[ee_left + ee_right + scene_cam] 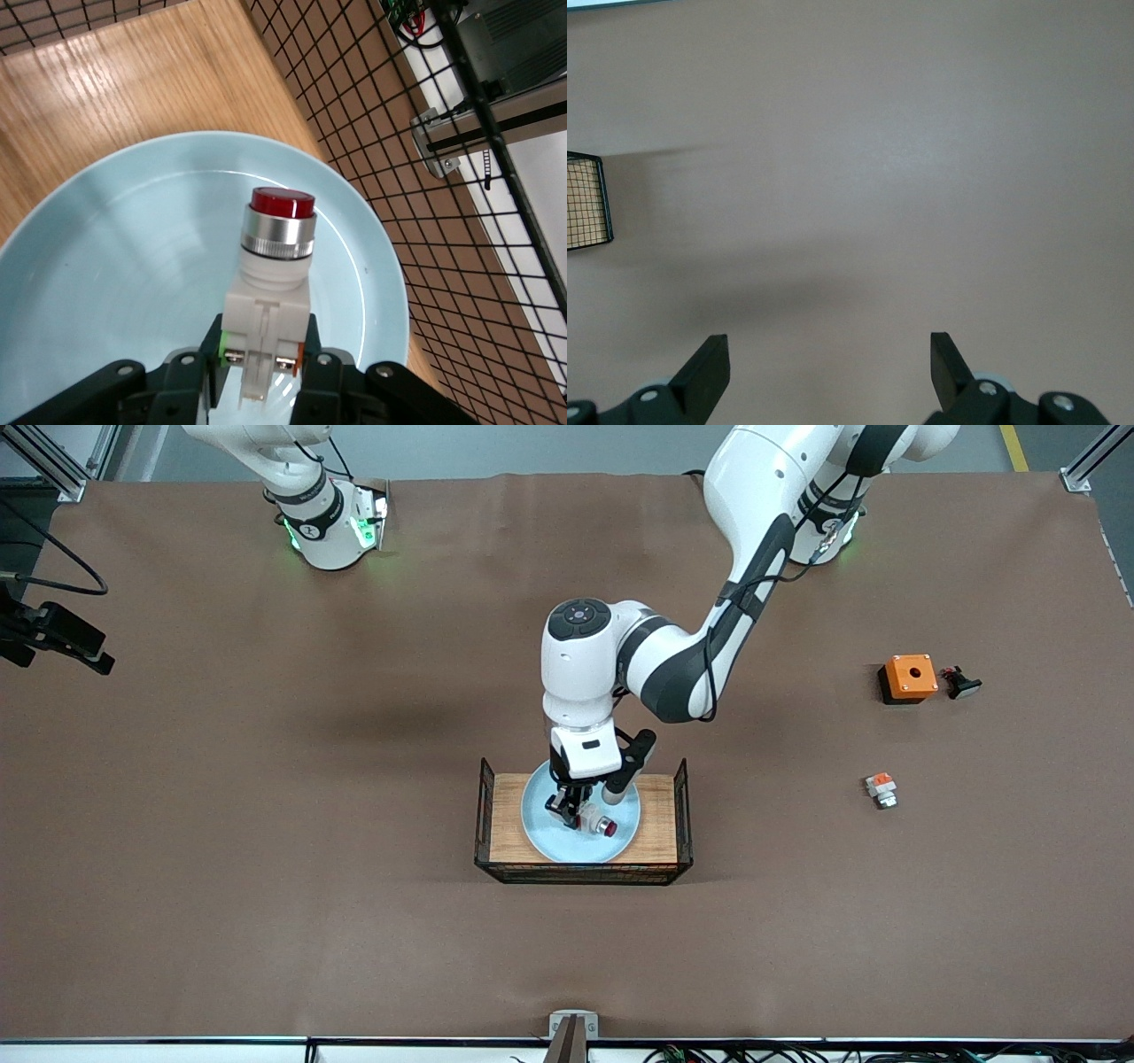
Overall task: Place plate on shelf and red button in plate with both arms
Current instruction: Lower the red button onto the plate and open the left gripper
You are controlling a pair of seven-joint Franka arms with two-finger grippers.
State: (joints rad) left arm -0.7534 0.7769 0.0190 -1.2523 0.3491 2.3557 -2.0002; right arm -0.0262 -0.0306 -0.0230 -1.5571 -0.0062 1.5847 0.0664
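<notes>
My left end effector (259, 376) releases red button (270, 283), frame centre, over plate (106, 266); cap points away. Right end effector (830, 367) wide, waiting.

A pale blue plate (540, 828) sits on a light wood-grain board (505, 815) framed by a black wire-grid basket (484, 815) on a plain brown table (266, 824). On it, the red button (270, 274) shows a dark red cap, a silver ring and a white body with green and orange tabs, flanked by the black fingers (190, 381) of the white, black-banded left arm. Toward that arm's end lie an orange box (910, 677), a black button (960, 683) with a whitish cap, and an orange-and-white part (881, 788).
</notes>
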